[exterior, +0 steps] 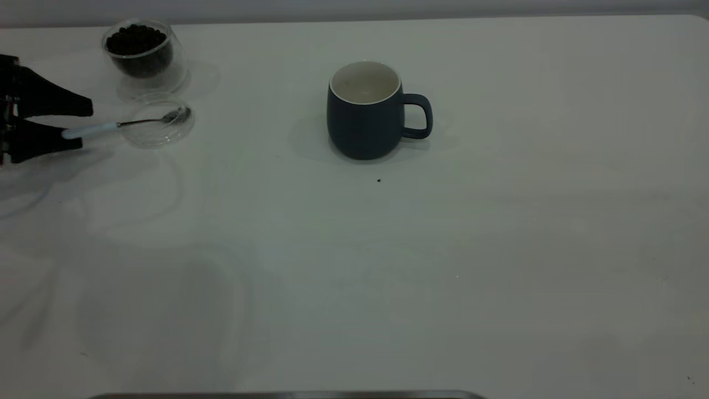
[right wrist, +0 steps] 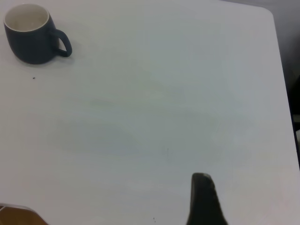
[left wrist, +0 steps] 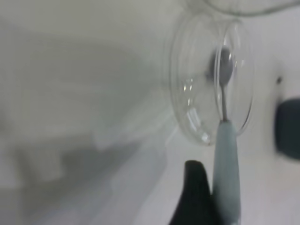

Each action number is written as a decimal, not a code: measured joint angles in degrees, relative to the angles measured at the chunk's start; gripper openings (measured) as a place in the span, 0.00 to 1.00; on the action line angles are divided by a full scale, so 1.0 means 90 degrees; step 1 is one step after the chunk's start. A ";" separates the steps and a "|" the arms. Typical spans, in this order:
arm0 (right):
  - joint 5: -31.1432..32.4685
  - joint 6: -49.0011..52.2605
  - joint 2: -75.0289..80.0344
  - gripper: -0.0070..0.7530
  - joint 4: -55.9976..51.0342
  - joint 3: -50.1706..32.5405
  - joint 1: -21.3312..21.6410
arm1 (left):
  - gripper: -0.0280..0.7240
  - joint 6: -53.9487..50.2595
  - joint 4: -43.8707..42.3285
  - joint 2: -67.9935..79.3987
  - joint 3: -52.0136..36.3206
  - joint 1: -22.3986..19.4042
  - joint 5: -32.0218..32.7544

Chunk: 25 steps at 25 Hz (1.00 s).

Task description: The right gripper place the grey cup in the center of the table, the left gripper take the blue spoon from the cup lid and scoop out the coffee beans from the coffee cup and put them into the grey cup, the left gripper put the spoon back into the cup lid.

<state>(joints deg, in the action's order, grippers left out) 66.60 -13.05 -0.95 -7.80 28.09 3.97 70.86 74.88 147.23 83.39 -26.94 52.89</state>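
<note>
I see the left gripper (exterior: 75,125) at the table's (exterior: 498,249) left edge, near the far-left corner. Its two black fingers (exterior: 55,105) are apart, one on each side of the spoon's (exterior: 124,123) pale handle end. Whether either finger touches the handle I cannot tell from the exterior view; the left wrist view shows one dark fingertip (left wrist: 197,197) just beside the handle.

The spoon lies with its metal bowl inside the lid (exterior: 159,123) and its handle projecting over the lid's rim toward the left edge. The lid sits flat on the table. The left wrist view confirms the bowl resting in the lid (left wrist: 206,89), with the spoon (left wrist: 226,164) handle running back to the gripper (left wrist: 211,206).

The coffee cup (exterior: 145,52) stands upright just behind the lid, near the table's far edge, filled with beans (exterior: 135,40) up to near its rim.

The grey cup (exterior: 368,111) stands upright in the middle of the table's width, toward the far edge, well apart from the lid. Its handle points toward the right edge. Its inside shows cream-white.

The right gripper is outside the exterior view. In the right wrist view I see only one dark fingertip (right wrist: 204,199) over bare table, well apart from the grey cup (right wrist: 33,35), so I cannot tell how its fingers stand.
</note>
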 joint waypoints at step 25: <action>0.0006 0.0000 0.0000 0.61 0.0000 0.0000 0.0000 | 0.81 -0.4959 -0.5385 -0.6135 0.1852 0.0228 0.1546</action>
<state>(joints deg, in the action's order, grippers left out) 66.65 -13.05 -0.95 -7.80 28.09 3.97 26.23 26.42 92.01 100.06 -24.89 66.81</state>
